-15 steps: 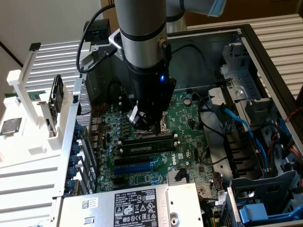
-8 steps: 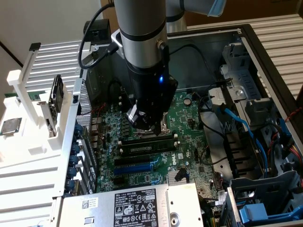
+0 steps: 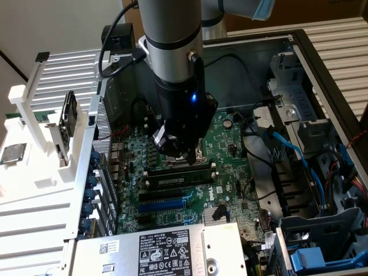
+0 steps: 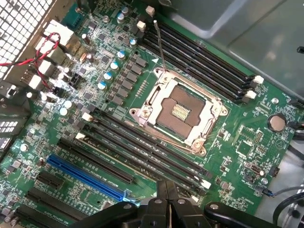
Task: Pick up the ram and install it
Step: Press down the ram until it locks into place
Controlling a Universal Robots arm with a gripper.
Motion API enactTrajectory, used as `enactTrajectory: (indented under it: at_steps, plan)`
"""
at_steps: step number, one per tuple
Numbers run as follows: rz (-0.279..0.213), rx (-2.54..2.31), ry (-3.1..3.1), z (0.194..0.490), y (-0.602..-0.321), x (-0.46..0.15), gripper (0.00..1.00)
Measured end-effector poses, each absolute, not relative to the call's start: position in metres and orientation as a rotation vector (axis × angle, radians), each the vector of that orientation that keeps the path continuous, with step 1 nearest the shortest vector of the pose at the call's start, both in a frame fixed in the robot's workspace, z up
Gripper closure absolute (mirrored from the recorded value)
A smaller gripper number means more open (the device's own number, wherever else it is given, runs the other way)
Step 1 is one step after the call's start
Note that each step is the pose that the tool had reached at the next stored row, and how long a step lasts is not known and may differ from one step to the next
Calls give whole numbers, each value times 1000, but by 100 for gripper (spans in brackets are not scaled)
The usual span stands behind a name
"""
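Well off to the exterior view's left of the processor socket (image 4: 178, 111), outside the computer case (image 3: 299, 43), stands a white rack (image 3: 34, 172). A square silver processor chip (image 3: 11, 154) lies on the rack. The case's perforated wall (image 3: 103, 132) lies closer to the socket on that same side.

The green motherboard (image 3: 230, 144) spreads out around the socket. In the wrist view the socket is open, with its metal frame around bare contacts. Long black memory slots (image 4: 199, 57) run along both of its long sides.

The robot arm (image 3: 169, 34) comes down straight over the socket. The gripper (image 3: 183, 154) hangs just above it and covers most of it in the exterior view. In the wrist view the gripper's (image 4: 166, 190) fingers (image 4: 161, 187) are clenched together with nothing between them, above the slots beside the socket.

The ram (image 3: 178, 179) stands in a slot just beside the socket, on the side towards the silver power supply (image 3: 167, 250). It is a long dark stick with a pale label, lying between two pale latches. It appears seated, and the gripper is not touching it. The wrist view does not make clear which slot holds it.

To the exterior view's right of the socket, black cables cross the board. A blue cable (image 3: 287, 146) curves down further right. Farthest from the socket on that side is a grey drive cage (image 3: 322, 230) with a blue part at its foot.
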State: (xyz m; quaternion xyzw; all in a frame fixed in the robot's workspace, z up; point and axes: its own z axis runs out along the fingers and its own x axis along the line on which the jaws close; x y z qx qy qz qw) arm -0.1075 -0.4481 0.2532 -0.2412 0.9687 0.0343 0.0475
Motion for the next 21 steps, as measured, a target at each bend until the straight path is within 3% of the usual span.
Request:
enactTrajectory:
  at_steps: [21]
  plan:
    - [138, -443, 3106, 253, -448, -108, 90]
